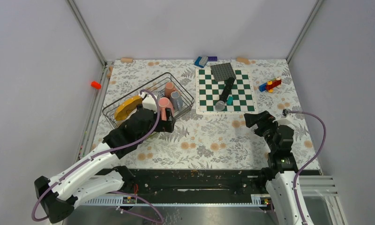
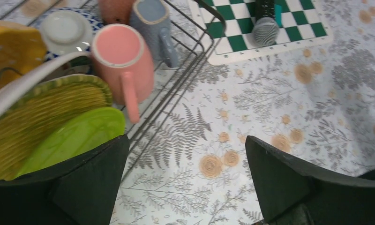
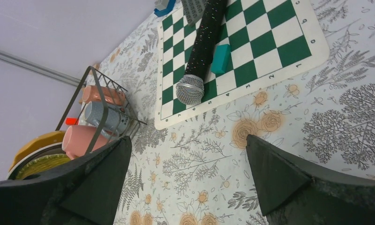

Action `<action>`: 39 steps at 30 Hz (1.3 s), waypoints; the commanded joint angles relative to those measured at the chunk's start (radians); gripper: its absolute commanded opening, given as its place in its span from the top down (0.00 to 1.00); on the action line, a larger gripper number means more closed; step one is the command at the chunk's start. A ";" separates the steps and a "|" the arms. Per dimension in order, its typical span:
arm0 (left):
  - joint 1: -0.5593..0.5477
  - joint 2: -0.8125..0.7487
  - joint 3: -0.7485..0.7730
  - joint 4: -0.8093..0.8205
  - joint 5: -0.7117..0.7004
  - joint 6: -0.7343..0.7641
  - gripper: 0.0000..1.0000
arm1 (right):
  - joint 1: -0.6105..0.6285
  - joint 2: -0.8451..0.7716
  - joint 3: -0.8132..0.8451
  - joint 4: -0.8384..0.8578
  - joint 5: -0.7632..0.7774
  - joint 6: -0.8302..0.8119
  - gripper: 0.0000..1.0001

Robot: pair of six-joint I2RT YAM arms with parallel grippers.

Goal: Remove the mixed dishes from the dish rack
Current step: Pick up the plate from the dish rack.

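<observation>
The dark wire dish rack (image 1: pixel 188 96) stands at the back left and shows in the left wrist view (image 2: pixel 195 56). It holds a yellow-orange plate (image 1: pixel 128 108), a white plate (image 2: pixel 31 79), a green-rimmed plate (image 2: pixel 49 105), a lime-green plate (image 2: pixel 75 136), a pink mug (image 2: pixel 122 61), a grey mug (image 2: pixel 153 23), a second pinkish mug (image 1: pixel 169 88) and a small bowl (image 2: pixel 63 28). My left gripper (image 2: pixel 185 173) is open and empty, just outside the rack's near right corner, close to the pink mug. My right gripper (image 3: pixel 188 180) is open and empty above the tablecloth, right of centre.
A green-white chessboard (image 1: pixel 239 96) lies right of the rack with a black microphone (image 1: pixel 225 91), a teal block (image 1: pixel 229 100) and a grey baseplate (image 1: pixel 223 71) on it. Toy blocks (image 1: pixel 270 85) lie at the back right, and blue blocks (image 1: pixel 202 61) at the back.
</observation>
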 commanded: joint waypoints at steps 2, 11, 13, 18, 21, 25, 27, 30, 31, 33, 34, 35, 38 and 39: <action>-0.004 -0.024 0.098 -0.094 -0.099 0.099 0.01 | 0.006 -0.008 -0.043 0.176 -0.106 -0.001 0.00; -0.002 0.030 0.255 -0.042 -0.285 0.576 0.01 | 0.006 0.087 -0.061 0.347 -0.264 0.030 0.00; 0.006 0.050 0.289 -0.042 -0.304 0.716 0.01 | 0.006 0.104 -0.062 0.376 -0.285 0.035 0.00; 0.107 0.100 0.403 -0.092 -0.320 0.900 0.01 | 0.006 0.121 -0.063 0.428 -0.306 0.043 0.00; 0.258 0.101 0.431 -0.117 -0.119 0.954 0.01 | 0.006 0.138 -0.044 0.413 -0.296 0.027 0.00; 0.327 0.106 0.391 -0.040 0.041 1.058 0.01 | 0.006 0.147 0.017 0.287 -0.241 -0.034 0.00; 0.329 0.118 0.360 0.020 0.126 1.127 0.01 | 0.006 0.143 0.044 0.214 -0.213 -0.057 0.00; 0.329 0.176 0.397 0.032 0.119 1.158 0.01 | 0.006 0.127 0.069 0.125 -0.187 -0.065 0.00; 0.330 0.201 0.422 0.024 0.086 1.152 0.01 | 0.006 0.126 0.084 0.093 -0.182 -0.066 0.00; 0.344 0.239 0.464 0.024 0.035 1.132 0.01 | 0.006 0.134 0.123 0.023 -0.183 -0.072 0.00; 0.370 0.252 0.479 0.017 0.044 1.114 0.01 | 0.006 0.145 0.150 -0.047 -0.172 -0.087 0.00; 0.401 0.266 0.504 -0.005 0.070 1.092 0.01 | 0.006 0.155 0.177 -0.101 -0.155 -0.101 0.00; 0.491 0.334 0.601 -0.152 0.158 1.064 0.01 | 0.006 0.189 0.256 -0.228 -0.127 -0.135 0.01; 0.515 0.356 0.618 -0.193 0.174 1.066 0.01 | 0.007 0.197 0.272 -0.249 -0.130 -0.137 0.00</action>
